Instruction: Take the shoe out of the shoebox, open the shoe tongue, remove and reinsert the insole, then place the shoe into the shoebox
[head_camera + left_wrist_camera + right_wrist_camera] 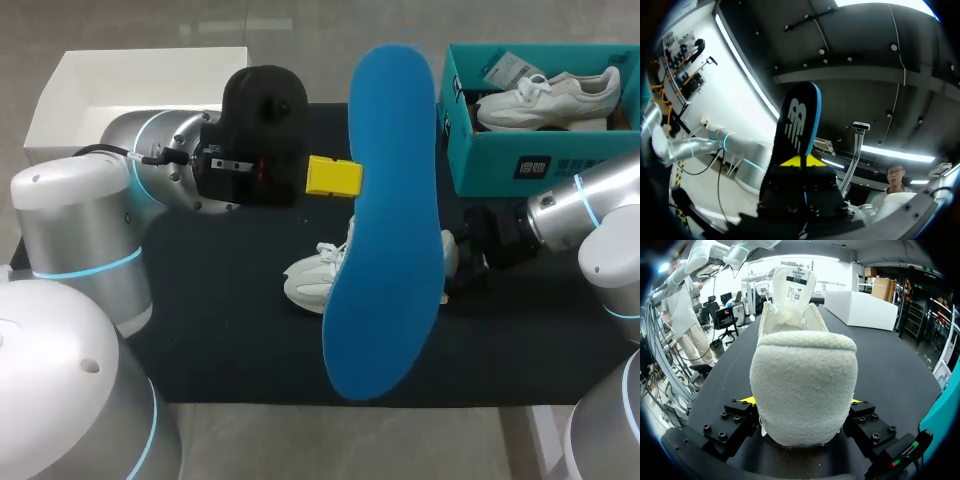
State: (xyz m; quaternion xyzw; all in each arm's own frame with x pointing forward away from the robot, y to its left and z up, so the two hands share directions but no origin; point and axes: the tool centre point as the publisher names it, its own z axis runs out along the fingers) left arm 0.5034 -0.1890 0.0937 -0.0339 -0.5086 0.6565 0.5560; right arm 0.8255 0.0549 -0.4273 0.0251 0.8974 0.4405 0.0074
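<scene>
Our left end effector (333,177), just left of centre, pinches the blue insole (385,220) by its edge and holds it raised above the dark surface (220,330), so removal looks done and reinsertion is the step in hand. Our right end effector (470,262), at centre right, clasps the heel of the white shoe (312,278), which lies on the surface with its tongue lifted. Next, we judge, the insole must tip toe-first and lower into the shoe's opening while the right side steadies the heel.

The white shoe (802,365) stands on the black mat (880,370), and the gripper (801,402) presses its fingers against the fuzzy heel from both sides (tongue upright). A white box (862,310) sits beyond the shoe.
</scene>
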